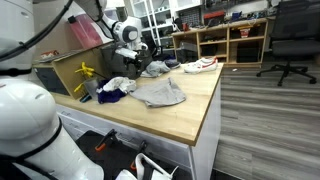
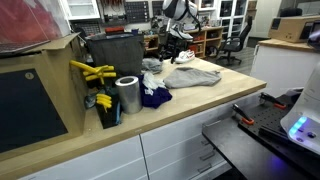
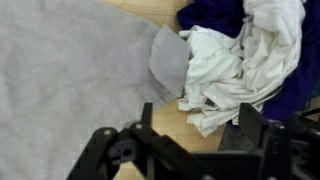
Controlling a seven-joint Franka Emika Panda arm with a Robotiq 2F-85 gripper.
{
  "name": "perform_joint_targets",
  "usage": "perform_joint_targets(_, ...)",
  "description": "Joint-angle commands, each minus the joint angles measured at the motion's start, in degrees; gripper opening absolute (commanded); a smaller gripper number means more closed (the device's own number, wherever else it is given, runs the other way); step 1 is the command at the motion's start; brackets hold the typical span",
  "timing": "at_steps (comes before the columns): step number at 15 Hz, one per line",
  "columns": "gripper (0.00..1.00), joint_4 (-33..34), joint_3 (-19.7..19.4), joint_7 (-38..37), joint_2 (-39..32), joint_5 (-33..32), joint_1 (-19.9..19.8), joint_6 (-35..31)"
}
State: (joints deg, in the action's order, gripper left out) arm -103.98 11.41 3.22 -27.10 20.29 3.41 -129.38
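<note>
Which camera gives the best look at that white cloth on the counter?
The wrist view: the white cloth fills its right side, folds plain. Both exterior views show it only as a small pale heap beside the grey cloth.

Hovering claw (image 1: 138,60) over clothes (image 1: 160,94), wooden table (image 1: 190,118)

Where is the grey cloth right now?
In both exterior views the grey cloth lies spread on the wooden counter, right beside the white cloth; in the wrist view it fills the picture's left.

Grey plank floor (image 1: 262,112), wooden shelving (image 1: 226,42), black office chair (image 1: 290,42)
</note>
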Motion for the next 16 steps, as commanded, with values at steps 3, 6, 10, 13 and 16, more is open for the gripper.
perform_joint_targets(3, 0.58, -3.9, -6.2, -0.1, 2.8, -7.9, -0.8, -1.8)
perform_joint_targets(6, 0.34, -5.9, -9.2, -1.8, 2.5, -11.3, -1.4, -4.5)
perform_joint_targets(10, 0.06, -7.3, -11.5, -3.6, 1.6, -13.3, -2.3, -9.2)
perform_joint_targets(13, 0.0, -7.9, -13.0, -6.5, 0.9, -14.9, -2.0, -12.3)
perform_joint_targets(16, 0.0, -8.0, -14.5, -9.4, -0.9, -17.4, -1.5, -14.9)
